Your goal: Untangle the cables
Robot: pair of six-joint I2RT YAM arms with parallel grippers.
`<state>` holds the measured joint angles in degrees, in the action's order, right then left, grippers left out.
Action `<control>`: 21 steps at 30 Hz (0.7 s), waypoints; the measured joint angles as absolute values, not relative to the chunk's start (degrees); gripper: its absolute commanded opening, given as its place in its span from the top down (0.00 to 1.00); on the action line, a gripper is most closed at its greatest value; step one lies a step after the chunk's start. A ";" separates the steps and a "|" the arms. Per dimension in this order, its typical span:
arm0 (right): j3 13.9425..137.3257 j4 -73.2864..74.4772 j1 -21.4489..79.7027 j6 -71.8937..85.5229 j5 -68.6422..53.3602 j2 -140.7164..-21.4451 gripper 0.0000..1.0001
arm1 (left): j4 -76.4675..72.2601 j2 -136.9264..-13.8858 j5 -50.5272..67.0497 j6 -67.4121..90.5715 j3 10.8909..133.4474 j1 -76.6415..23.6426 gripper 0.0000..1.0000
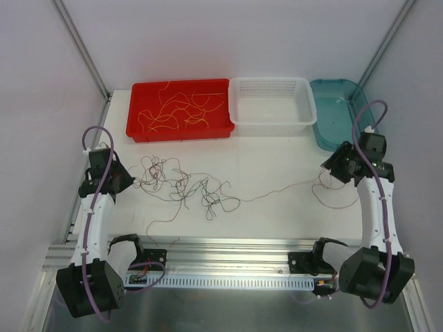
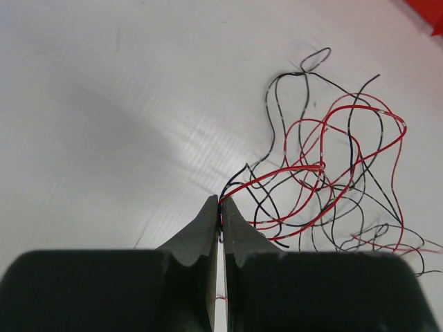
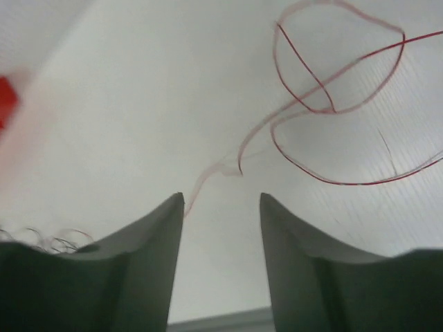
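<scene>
Well, the cables (image 1: 183, 187) lie in a loose heap on the table (image 1: 277, 221). They look thin, light and floppy, so they likely snag. Left claw (image 2: 220, 200) pinches red and black strands; right claw (image 3: 221, 197) is apart. Grab a free end.

the top view looks down from above and behind the arms over the table (image 1: 277, 159), out to the red tray (image 1: 178, 136) at the far edge. the left wrist view sits low and near, looking past the left gripper (image 2: 220, 200) at the wires (image 2: 325, 173) seen left of centre from above. the right wrist view looks past the right gripper (image 3: 221, 197) at a strand near the table's right side.
</scene>
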<state>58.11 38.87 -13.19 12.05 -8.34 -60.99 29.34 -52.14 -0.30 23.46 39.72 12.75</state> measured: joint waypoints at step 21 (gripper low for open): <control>69.52 24.77 33.67 -13.08 -14.72 -81.36 0.30 | 27.42 -52.56 7.27 20.49 39.70 4.03 1.00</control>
